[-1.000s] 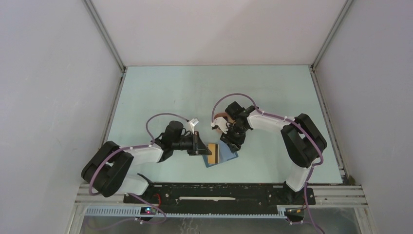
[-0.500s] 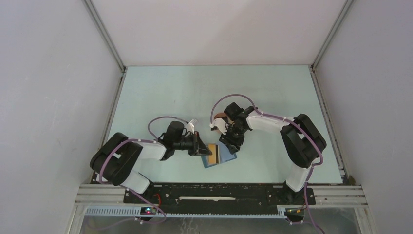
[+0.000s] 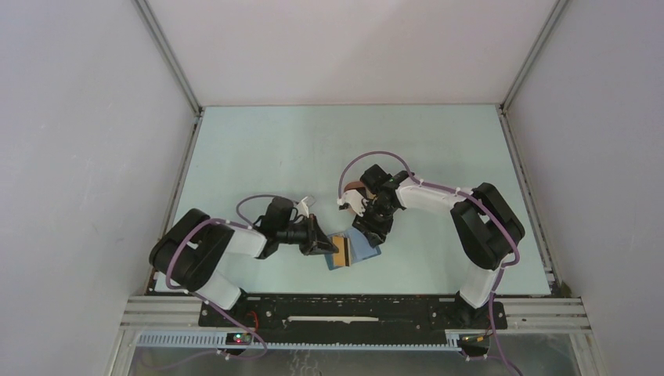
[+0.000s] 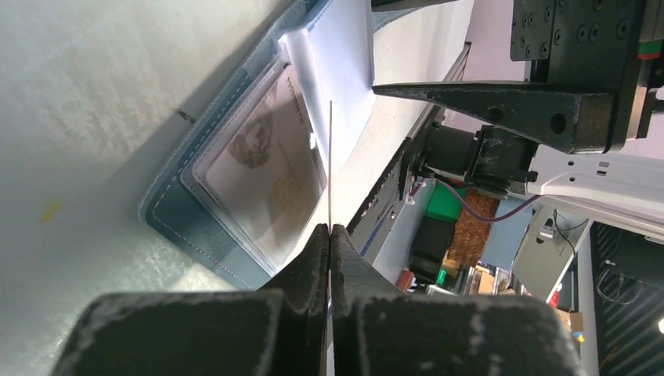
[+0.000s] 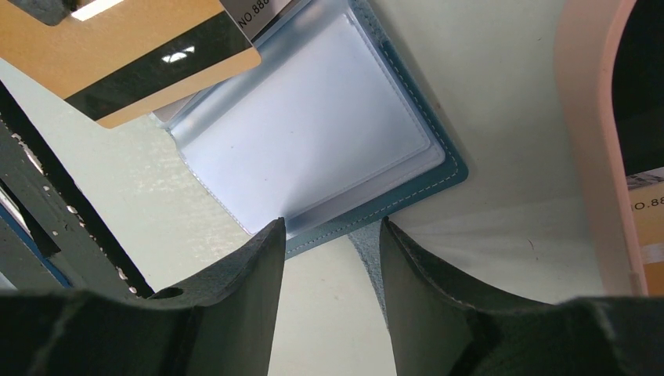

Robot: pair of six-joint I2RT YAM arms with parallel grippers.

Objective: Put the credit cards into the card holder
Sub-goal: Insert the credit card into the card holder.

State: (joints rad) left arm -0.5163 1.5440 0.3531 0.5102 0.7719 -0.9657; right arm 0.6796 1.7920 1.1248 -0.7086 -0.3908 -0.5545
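Near front edge of table (image 3: 438, 141), I am working over open card holder (image 3: 365, 249). Step in hand, I judge: inserting one credit card. Left arm is lying low, wrist pointing right. Left gripper (image 4: 330, 235), pressed together, is pinching gold card (image 4: 330, 157) edge-on above clear pockets (image 5: 313, 149). Right gripper (image 5: 329, 227) is hovering spread, straddling snap tab (image 5: 362, 244). Next move is calling for tilting card flat and sliding it into pocket mouth. Another card (image 5: 646, 227) is waiting in pink tray (image 5: 583, 117).

Your blue leather-like card holder (image 3: 363, 248) lies open on the table (image 3: 274, 149), a thin gold plastic card (image 3: 340, 251) over its left half, a salmon-pink oval tray (image 5: 581, 141) behind.
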